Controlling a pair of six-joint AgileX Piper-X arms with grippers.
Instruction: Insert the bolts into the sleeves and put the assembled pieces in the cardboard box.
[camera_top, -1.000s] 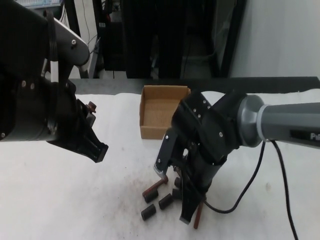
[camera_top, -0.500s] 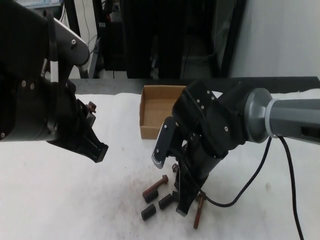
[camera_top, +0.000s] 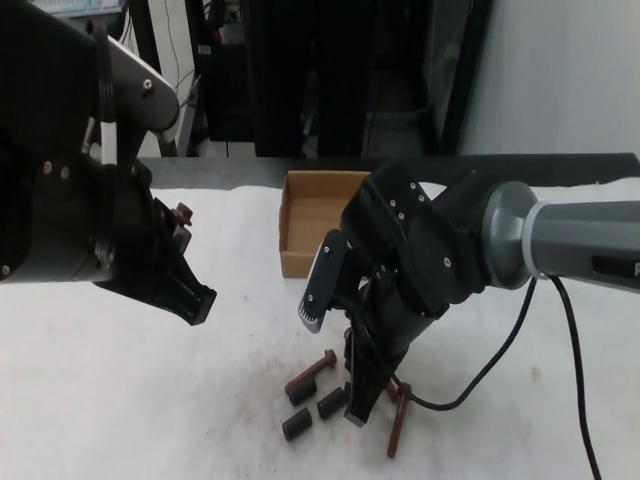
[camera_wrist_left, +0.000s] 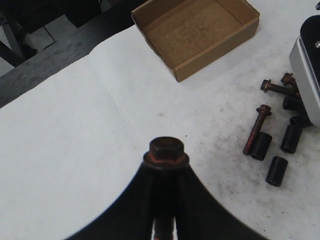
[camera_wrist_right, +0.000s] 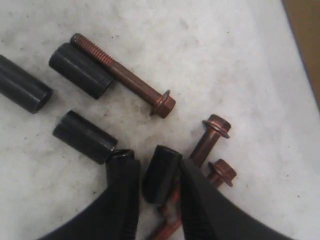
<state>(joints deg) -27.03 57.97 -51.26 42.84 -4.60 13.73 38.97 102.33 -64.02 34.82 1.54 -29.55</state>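
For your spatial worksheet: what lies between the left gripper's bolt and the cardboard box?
Bare white cover separates bolt and cardboard box; left wrist view.

Left pincer (camera_wrist_left: 165, 169) high, clamped; right pincer (camera_wrist_right: 156, 170) low, clamped.

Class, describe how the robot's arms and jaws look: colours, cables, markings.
Left arm: black with a silver-grey joint cover. Right arm: black wrist, grey forearm with white lettering, trailing black cable. Jaws are black and tapered; one has a pale ribbed face.
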